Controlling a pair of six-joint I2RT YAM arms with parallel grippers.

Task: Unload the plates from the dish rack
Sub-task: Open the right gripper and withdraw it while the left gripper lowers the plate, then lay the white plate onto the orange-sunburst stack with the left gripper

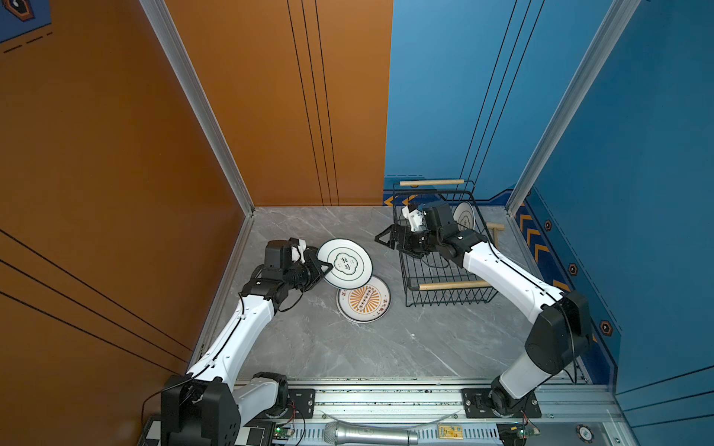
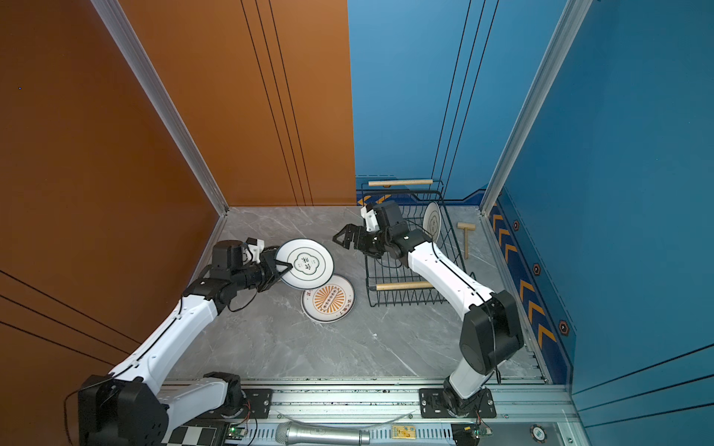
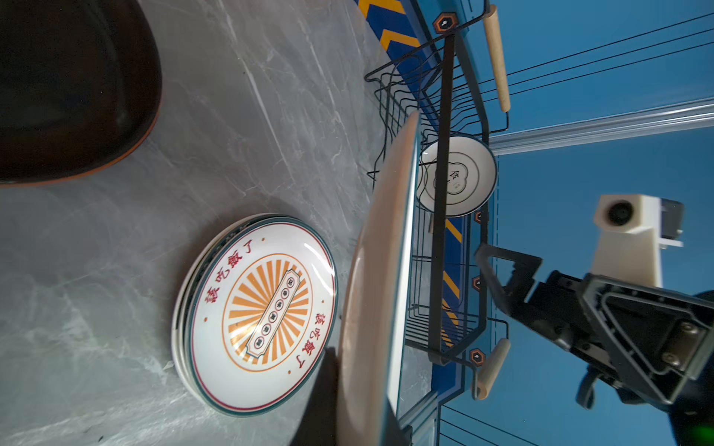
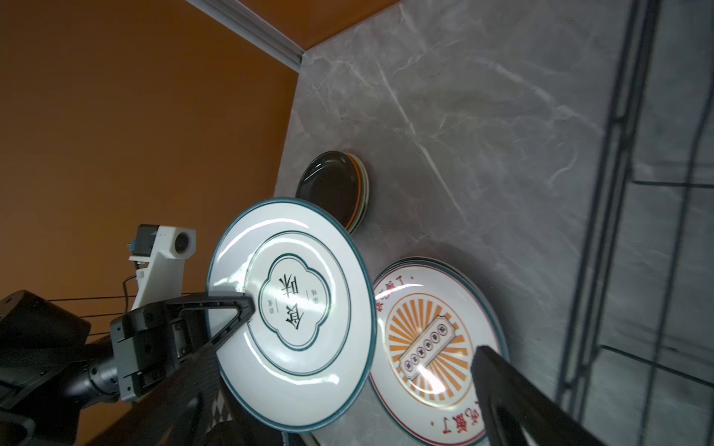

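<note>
My left gripper (image 1: 328, 266) is shut on the rim of a white plate with a green rim and a clover centre (image 1: 345, 263), held tilted above the table; in the left wrist view this plate (image 3: 374, 309) shows edge-on. Below it lies a stack topped by an orange sunburst plate (image 1: 365, 301). A stack of small dark plates (image 4: 332, 189) sits beyond. My right gripper (image 1: 380, 236) stands open and empty at the dish rack's (image 1: 452, 299) left side. One white plate (image 1: 463, 221) stands upright in the rack's far right corner.
A small wooden mallet (image 1: 494, 231) lies right of the rack by the blue wall. The orange wall runs along the left side. A microphone (image 1: 371, 434) lies on the rail in front of the table.
</note>
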